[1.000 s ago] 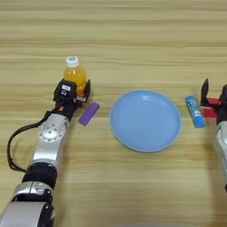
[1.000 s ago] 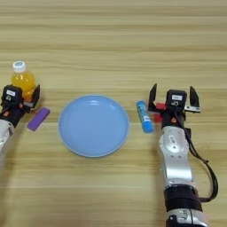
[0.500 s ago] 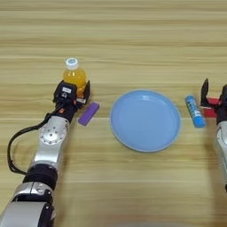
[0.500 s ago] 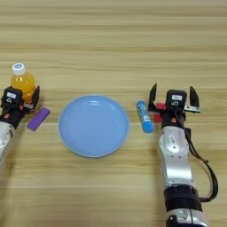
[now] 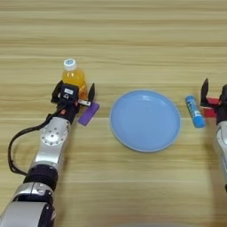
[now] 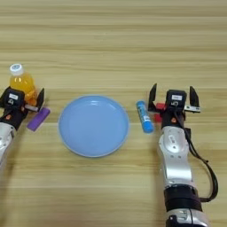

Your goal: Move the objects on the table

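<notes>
A clear bottle of orange drink point(image 5: 73, 76) with a white cap stands upright at the left of the table point(image 5: 133, 35). My left gripper point(image 5: 73, 94) is open right in front of it, one finger on each side of the bottle's lower part. A flat purple block point(image 5: 88, 114) lies just right of that gripper, touching or nearly touching its right finger. At the right, my right gripper point(image 6: 173, 95) stands open and holds nothing. A blue tube point(image 6: 144, 116) lies on the wood just left of it.
A round light-blue plate point(image 5: 145, 120) lies in the middle, between the two arms, with nothing on it. Black cables run along both forearms.
The left gripper has opened wider and dipped slightly in front of the bottle. The bottle has shifted slightly; the right arm and the other objects have stayed put.
</notes>
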Tool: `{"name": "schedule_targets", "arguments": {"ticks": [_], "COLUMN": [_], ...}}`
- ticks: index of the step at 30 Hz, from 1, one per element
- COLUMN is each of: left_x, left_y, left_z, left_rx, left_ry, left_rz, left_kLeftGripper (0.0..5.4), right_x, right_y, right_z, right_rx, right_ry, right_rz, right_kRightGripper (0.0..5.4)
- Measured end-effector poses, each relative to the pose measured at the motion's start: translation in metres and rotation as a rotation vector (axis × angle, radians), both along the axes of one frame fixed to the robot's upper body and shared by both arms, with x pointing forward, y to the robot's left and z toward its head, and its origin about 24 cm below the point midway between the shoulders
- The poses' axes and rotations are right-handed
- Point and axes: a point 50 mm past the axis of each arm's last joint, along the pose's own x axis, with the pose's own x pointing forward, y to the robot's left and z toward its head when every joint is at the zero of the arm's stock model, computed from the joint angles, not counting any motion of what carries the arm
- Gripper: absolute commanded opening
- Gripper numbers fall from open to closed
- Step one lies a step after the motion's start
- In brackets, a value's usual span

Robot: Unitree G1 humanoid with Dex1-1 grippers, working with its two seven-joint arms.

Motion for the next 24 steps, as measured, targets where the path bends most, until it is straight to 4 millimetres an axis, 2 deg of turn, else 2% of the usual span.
{"name": "schedule_targets", "arguments": {"ticks": [4, 24], "left_x": [0.000, -0.013], "left_y": [0.000, 0.002], "left_z": [0.000, -0.003], "left_rx": [0.000, 0.007], "left_ry": [0.002, -0.002], "left_rz": [-0.005, -0.024], "left_kLeftGripper": [5.39, 5.39], "right_x": [0.000, 0.000], "right_y": [0.000, 0.000], "right_z": [0.000, 0.000], "right_rx": [-0.001, -0.001], "right_ry": [0.000, 0.000], "right_rz": [0.000, -0.001], "right_kRightGripper": [5.40, 5.40]}}
